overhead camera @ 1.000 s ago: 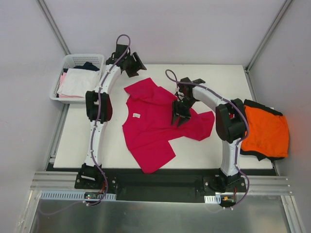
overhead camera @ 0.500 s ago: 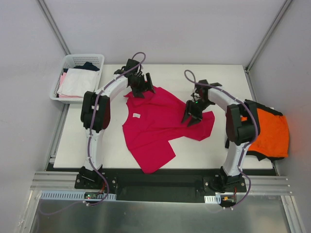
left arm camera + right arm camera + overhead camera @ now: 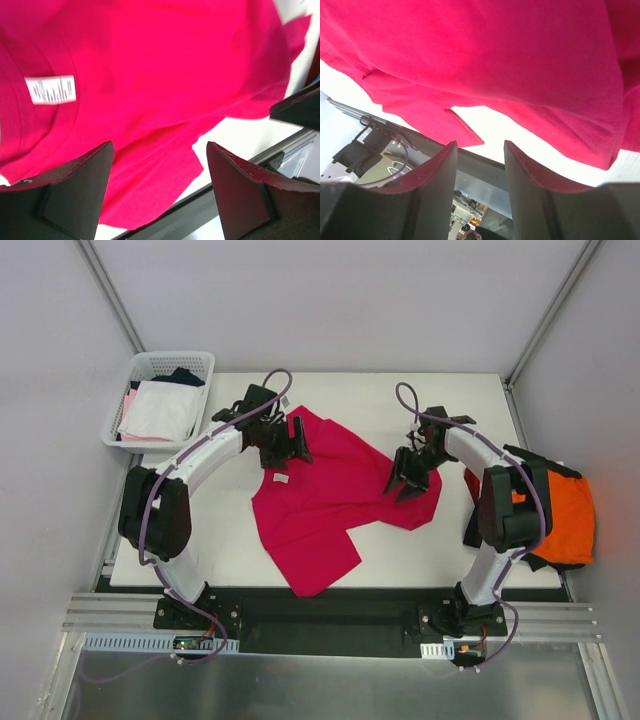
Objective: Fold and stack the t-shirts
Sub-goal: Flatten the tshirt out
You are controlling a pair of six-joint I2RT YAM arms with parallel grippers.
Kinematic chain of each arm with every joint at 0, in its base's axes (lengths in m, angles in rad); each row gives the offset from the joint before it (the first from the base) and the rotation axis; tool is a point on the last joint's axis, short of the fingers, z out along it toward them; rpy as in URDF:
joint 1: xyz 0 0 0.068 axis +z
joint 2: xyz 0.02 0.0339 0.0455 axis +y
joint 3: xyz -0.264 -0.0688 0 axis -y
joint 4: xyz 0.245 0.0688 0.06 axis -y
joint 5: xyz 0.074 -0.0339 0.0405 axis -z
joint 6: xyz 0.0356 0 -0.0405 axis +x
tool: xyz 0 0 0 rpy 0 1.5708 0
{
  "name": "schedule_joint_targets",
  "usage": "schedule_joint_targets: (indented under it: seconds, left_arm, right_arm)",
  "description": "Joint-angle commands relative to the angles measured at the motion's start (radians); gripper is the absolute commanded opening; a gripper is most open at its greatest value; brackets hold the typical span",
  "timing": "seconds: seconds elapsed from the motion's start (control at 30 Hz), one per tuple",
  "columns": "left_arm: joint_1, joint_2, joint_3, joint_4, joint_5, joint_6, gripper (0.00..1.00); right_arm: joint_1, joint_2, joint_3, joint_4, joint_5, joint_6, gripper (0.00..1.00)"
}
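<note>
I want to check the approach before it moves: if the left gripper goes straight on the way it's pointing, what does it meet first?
Most likely the crimson t-shirt, near its white neck label: cloth fills the view ahead of the open left gripper. Depth is unclear.

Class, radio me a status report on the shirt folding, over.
Left claw open over magenta shirt, near label. Right claw open at its right edge. Shirt unfolded, nothing blocking.

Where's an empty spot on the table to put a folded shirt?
Bare table runs along the far edge behind the crimson shirt, and at the near right between that shirt and the right arm's base. The middle is covered by the crimson shirt. The right edge is crowded with the orange shirt.
</note>
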Motion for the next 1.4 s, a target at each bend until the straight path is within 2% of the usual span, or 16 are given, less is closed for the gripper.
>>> schedule_joint_targets:
  seconds: [0.0, 0.1, 0.13, 0.17, 0.23, 0.27, 0.33, 0.4, 0.43, 0.5, 0.6, 0.83, 1.03, 1.2, 1.3, 1.37]
  left_arm:
    - [-0.031, -0.056, -0.074, -0.005, -0.012, -0.036, 0.75]
    - [-0.048, -0.039, -0.111, -0.002, -0.019, -0.054, 0.73]
    - [-0.051, -0.033, -0.111, -0.005, -0.024, -0.054, 0.73]
    - [-0.053, -0.024, -0.108, -0.003, -0.022, -0.054, 0.71]
    - [-0.054, -0.012, -0.087, -0.003, -0.021, -0.054, 0.64]
    - [-0.056, 0.000, -0.076, -0.003, -0.016, -0.051, 0.57]
    - [-0.061, 0.019, -0.044, -0.003, -0.010, -0.050, 0.29]
    - [-0.067, 0.042, -0.030, -0.003, -0.010, -0.056, 0.13]
    - [-0.073, 0.051, -0.019, -0.005, -0.013, -0.056, 0.02]
    - [-0.082, 0.086, -0.008, -0.003, -0.048, -0.057, 0.00]
    - [-0.084, 0.125, 0.009, -0.009, -0.128, -0.089, 0.00]
    - [-0.080, 0.180, 0.021, -0.107, -0.205, -0.132, 0.00]
    - [-0.080, 0.163, -0.057, -0.158, -0.228, -0.166, 0.00]
    - [-0.068, 0.131, -0.105, -0.242, -0.281, -0.200, 0.00]
    - [-0.033, 0.105, -0.134, -0.279, -0.318, -0.226, 0.00]
    - [0.001, 0.094, -0.145, -0.301, -0.337, -0.234, 0.00]
  right_arm:
    - [0.000, -0.009, 0.028, 0.031, -0.041, -0.014, 0.45]
    - [0.003, 0.001, 0.062, 0.043, -0.060, 0.004, 0.41]
    - [0.004, 0.001, 0.068, 0.049, -0.066, 0.007, 0.36]
    - [0.010, 0.007, 0.087, 0.060, -0.078, 0.012, 0.24]
    - [0.020, 0.028, 0.120, 0.063, -0.084, 0.027, 0.11]
    - [0.032, 0.062, 0.175, 0.062, -0.087, 0.030, 0.01]
    - [0.044, 0.099, 0.244, 0.062, -0.095, 0.048, 0.01]
    - [0.061, 0.173, 0.371, 0.062, -0.104, 0.071, 0.01]
    - [0.066, 0.204, 0.413, 0.062, -0.112, 0.081, 0.01]
    - [0.072, 0.272, 0.523, 0.063, -0.138, 0.105, 0.01]
    - [0.080, 0.324, 0.596, 0.063, -0.158, 0.130, 0.01]
    - [0.076, 0.395, 0.627, 0.059, -0.170, 0.125, 0.01]
    - [0.078, 0.320, 0.451, 0.085, -0.165, 0.085, 0.01]
    - [0.086, 0.162, 0.219, 0.083, -0.155, 0.046, 0.01]
    - [0.092, 0.062, 0.126, 0.063, -0.129, 0.032, 0.09]
    - [0.090, 0.018, 0.093, 0.042, -0.101, 0.018, 0.18]
